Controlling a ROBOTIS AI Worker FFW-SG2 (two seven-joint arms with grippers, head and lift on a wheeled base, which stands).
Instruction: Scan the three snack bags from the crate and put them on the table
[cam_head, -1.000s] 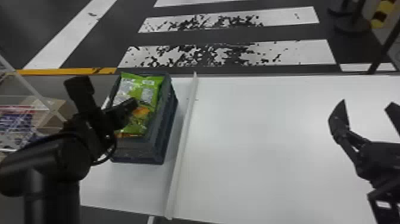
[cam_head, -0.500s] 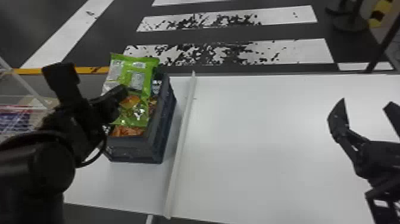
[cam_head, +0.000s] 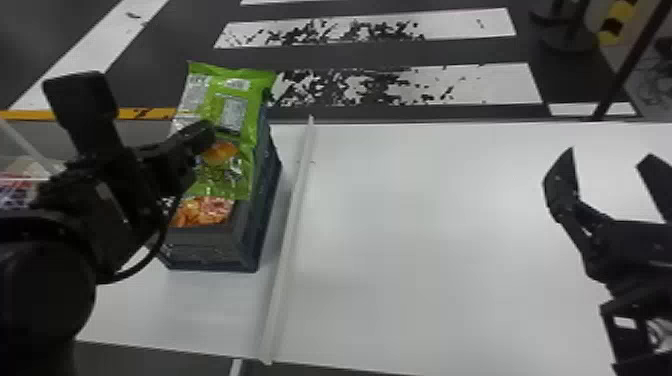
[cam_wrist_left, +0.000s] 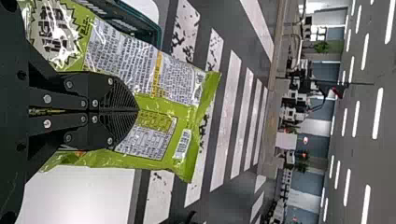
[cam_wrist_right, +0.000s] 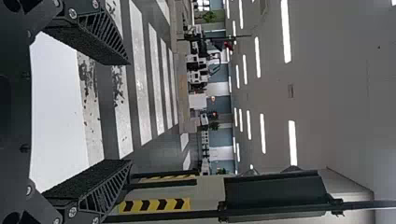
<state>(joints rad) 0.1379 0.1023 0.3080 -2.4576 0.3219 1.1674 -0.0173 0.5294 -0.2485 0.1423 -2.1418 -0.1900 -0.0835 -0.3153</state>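
Green snack bag (cam_head: 232, 115) was held over crate (cam_head: 215, 247), ten o'clock in head view | pinched by left gripper (cam_wrist_left: 138, 111), label (cam_wrist_left: 182, 143) left exposed, probably for scanning | right gripper (cam_head: 610, 152) was parked wide-jawed at three o'clock, likely sparing table (cam_head: 425, 250) room

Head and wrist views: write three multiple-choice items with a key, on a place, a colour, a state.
1. Where is the crate, relative to the white strip? A) right B) on top C) left
2. Main colour of the bag in the left claw? A) green B) purple C) blue
3. How is the right claw? A) shut on a bag B) open C) closed, empty

1 C: head view, crate left of the strip.
2 A: green wrapping surrounds the labels.
3 B: a wide gap parts its fingers.
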